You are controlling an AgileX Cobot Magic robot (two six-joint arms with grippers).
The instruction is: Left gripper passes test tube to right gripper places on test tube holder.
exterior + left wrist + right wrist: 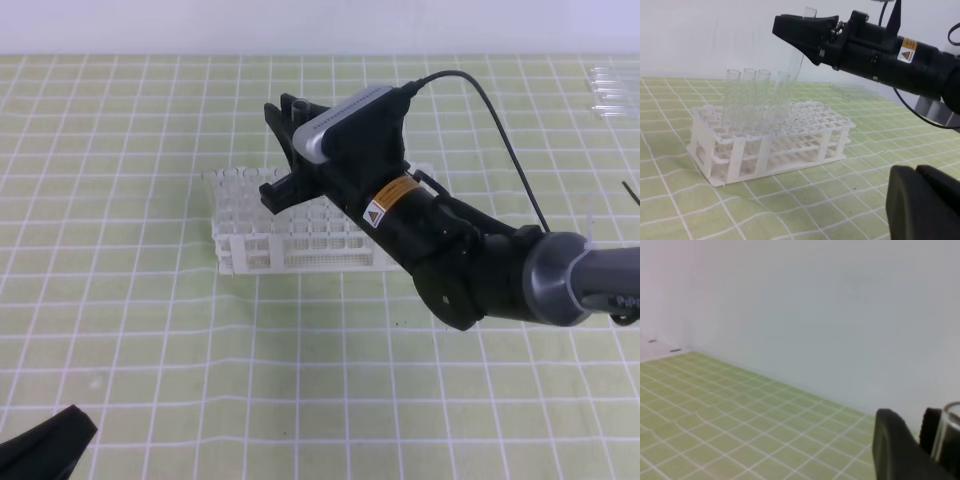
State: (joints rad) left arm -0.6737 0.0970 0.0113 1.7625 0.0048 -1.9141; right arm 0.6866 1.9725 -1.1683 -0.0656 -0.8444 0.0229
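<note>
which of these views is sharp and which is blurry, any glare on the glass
Exterior high: even light, sharp grid, but the test tube holder looks washed out against the mat. Left wrist: the rack and the test tube in the right gripper are fairly sharp, the glass faint against the pale wall; the left gripper is a dark blur. Right wrist: soft throughout.

The scene is viewed by the exterior high camera from above and in front, tilted down onto the green gridded mat (pixel 150 330); the test tube holder (pixel 250 250) and the right gripper (pixel 285 150) are taken in at middle distance; both are also seen by the left wrist camera, low and near, from the side; the right wrist view is aimed close along the mat toward a white wall (pixel 815 305).
</note>
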